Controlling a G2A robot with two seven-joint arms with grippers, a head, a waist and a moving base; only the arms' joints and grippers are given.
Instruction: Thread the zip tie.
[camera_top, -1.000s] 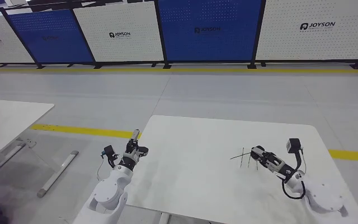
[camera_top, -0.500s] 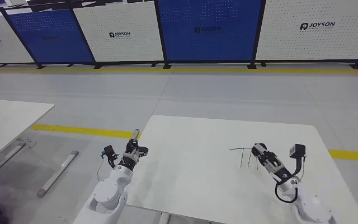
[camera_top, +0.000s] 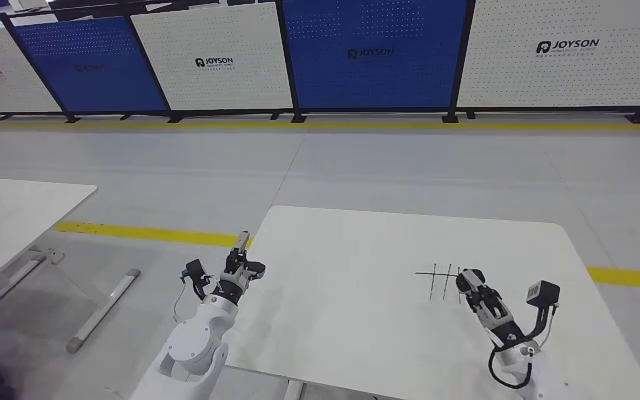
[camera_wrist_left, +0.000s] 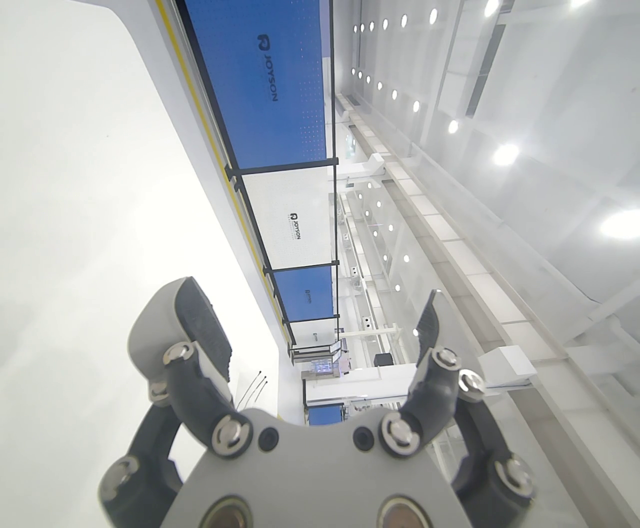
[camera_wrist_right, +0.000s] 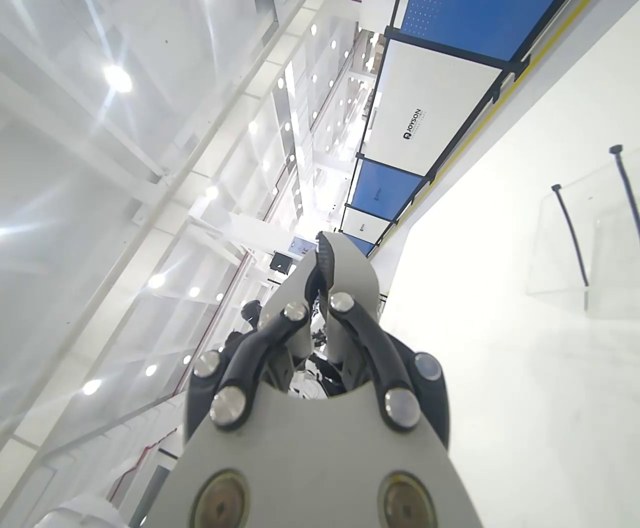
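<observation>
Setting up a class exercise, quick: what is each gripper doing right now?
Left gripper: open, holding nothing.
Right gripper: closed, apparently pinching one end of a zip tie.

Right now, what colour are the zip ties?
Black. The zip ties show best in the right wrist view.

Zip ties (camera_top: 437, 280) toward 3 o'clock on table (camera_top: 340, 300), top view: count and crossings too fine to tell, contact with right gripper (camera_top: 464, 276) tip undetermined. Right wrist view: one tie (camera_wrist_right: 625, 175) cut off by frame edge, another (camera_wrist_right: 570, 235) with one end lost at clear sheet (camera_wrist_right: 550, 280); anything pinched between closed fingers (camera_wrist_right: 350, 270) hidden. Left wrist view: far ties (camera_wrist_left: 256, 384) tiny, ends indistinct.
</observation>
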